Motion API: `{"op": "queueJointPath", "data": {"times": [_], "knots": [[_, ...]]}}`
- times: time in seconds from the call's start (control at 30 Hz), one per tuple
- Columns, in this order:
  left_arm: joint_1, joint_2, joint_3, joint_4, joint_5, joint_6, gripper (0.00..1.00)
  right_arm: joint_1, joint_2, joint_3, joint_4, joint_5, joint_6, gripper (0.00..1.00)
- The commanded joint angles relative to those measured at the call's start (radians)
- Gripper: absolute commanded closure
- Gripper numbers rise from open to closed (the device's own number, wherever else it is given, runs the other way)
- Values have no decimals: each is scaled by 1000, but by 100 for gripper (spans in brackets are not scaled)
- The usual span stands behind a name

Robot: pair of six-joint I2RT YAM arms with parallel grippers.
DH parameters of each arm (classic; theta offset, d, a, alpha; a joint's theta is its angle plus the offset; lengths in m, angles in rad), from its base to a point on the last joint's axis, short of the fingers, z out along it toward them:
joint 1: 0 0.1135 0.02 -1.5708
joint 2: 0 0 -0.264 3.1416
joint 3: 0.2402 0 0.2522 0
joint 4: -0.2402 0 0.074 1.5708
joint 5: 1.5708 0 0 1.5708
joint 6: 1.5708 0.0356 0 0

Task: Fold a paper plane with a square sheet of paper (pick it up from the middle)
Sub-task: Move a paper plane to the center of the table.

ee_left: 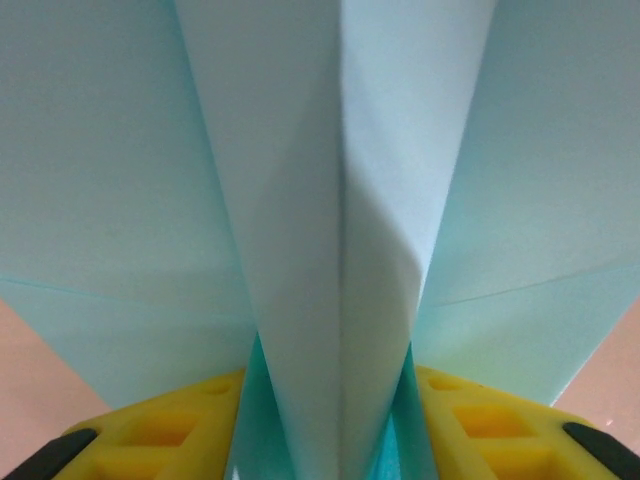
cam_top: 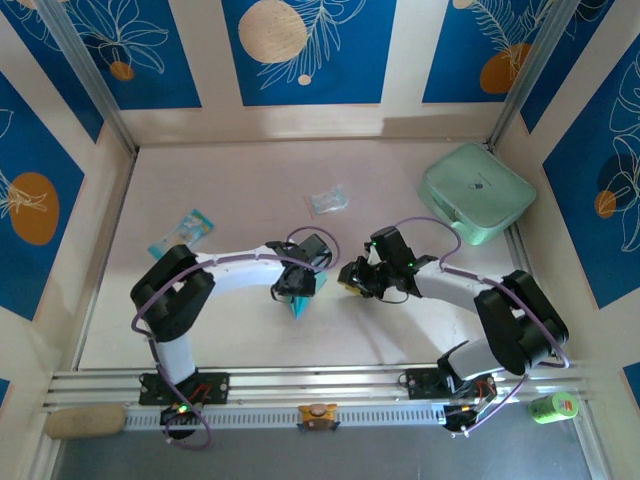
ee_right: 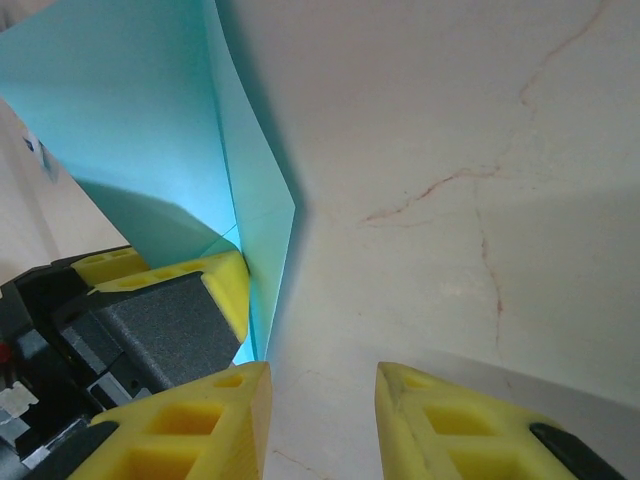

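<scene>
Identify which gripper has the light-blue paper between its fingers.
The left gripper: the folded paper stands between its yellow fingers. The right gripper has bare table between its own.

Left arm (cam_top: 238, 266) bends inward, left pincer (cam_top: 296, 288) pointing down; right arm (cam_top: 452, 287) mirrors it, right pincer (ee_right: 325, 395) jaws parted.

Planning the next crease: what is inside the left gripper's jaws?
The paper plane: its centre fold stands between the yellow fingers, wings spreading either side. Whether they pinch it is covered.
</scene>
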Motion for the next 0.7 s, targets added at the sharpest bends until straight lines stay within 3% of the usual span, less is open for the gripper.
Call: {"op": "queueJointPath", "data": {"times": [0.0,0.67], "knots": [[-4,11,0,-70,-39,-16,59,-5,-31,-11,-22,-6,-11,67],[-6,-133,8,-114,-59,-50,55,-5,-66,20,-88,22,-20,67]]}}
